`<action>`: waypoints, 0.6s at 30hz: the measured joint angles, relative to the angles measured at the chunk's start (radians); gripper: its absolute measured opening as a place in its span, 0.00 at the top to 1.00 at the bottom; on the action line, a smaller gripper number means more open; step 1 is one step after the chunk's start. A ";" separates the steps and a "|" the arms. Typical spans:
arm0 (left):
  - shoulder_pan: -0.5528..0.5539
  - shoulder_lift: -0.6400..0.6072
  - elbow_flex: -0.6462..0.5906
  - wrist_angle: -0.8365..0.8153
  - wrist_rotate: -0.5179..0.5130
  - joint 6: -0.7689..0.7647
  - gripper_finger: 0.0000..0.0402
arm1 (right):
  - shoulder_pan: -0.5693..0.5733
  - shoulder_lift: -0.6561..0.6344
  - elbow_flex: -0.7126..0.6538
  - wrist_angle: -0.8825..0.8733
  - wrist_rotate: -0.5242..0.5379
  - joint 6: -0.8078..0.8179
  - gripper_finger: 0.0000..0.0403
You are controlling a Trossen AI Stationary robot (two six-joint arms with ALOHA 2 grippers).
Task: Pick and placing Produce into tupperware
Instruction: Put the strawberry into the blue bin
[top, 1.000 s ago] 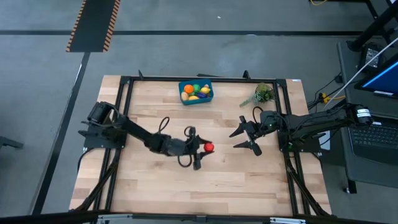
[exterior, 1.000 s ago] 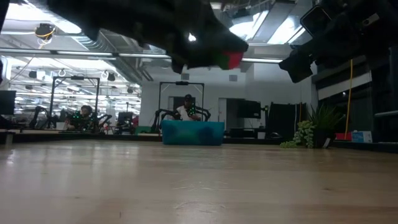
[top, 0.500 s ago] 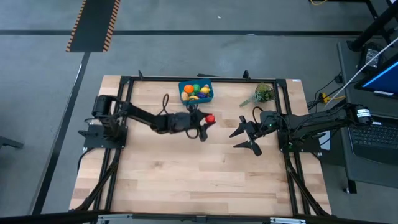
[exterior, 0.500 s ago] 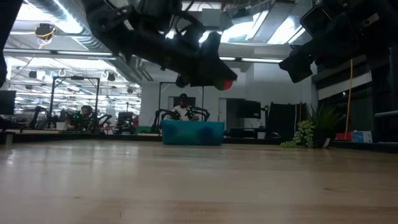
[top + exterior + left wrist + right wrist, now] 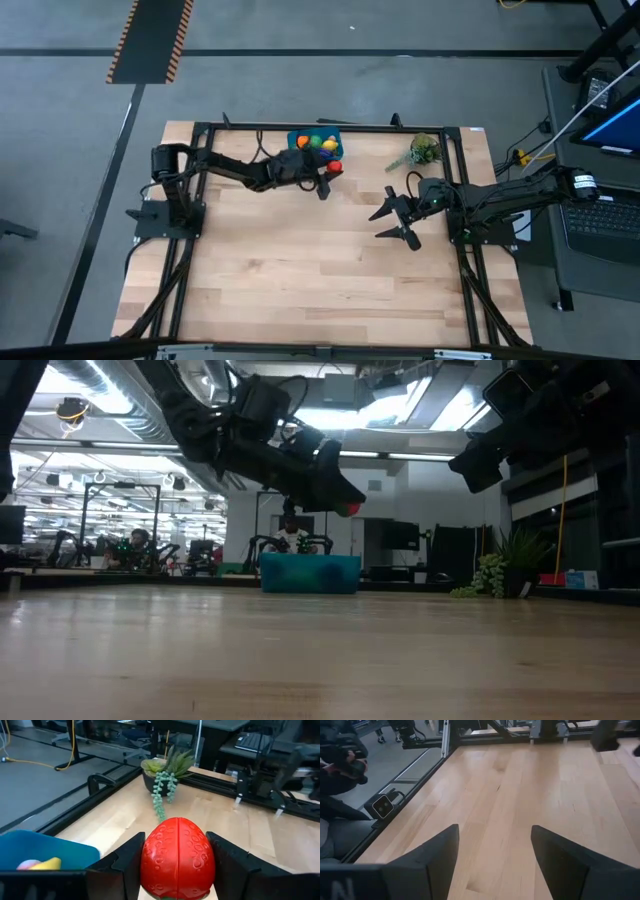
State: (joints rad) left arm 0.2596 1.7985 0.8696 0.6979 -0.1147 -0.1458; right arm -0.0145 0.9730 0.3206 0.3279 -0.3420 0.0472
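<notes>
The wooden surface (image 5: pixel 300 260) carries everything, with the blue tupperware (image 5: pixel 296 136) at its far edge and a leafy plant sprig (image 5: pixel 420 151) near the far right corner. Several produce pieces (image 5: pixel 318 143) already lie inside the tupperware.

The left gripper (image 5: pixel 328 178) hangs in the air at the tupperware's near right corner, its 2 fingers (image 5: pixel 125 865) closed about halfway onto a red strawberry (image 5: pixel 178 856). The strawberry sits squarely between the fingers, clamped on both flanks, with its tip pointing ahead of them. In the left wrist view the tupperware's blue rim shows just beside 1 finger, off to the side, not beneath the strawberry.

The right gripper (image 5: pixel 398 219) waits well apart over bare surface, its 2 fingers (image 5: pixel 425 860) spread wide with nothing between them.

The risk is a release made too soon: the strawberry appears to hang at the rim, not over the opening, so it could strike the wall and roll across the surface. Its smooth round shape could also let it slip from the fingers.
</notes>
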 joint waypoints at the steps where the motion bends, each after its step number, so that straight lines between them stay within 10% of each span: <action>1: 0.012 0.000 0.000 0.000 0.008 0.001 0.56 | 0.000 0.000 0.000 0.000 0.000 0.000 0.38; 18: 0.206 0.000 0.044 0.006 0.205 0.045 0.56 | 0.000 0.000 0.000 0.000 0.000 -0.001 0.38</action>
State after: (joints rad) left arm 0.4657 1.7985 0.9138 0.7039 0.0905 -0.1005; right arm -0.0147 0.9730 0.3206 0.3281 -0.3420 0.0463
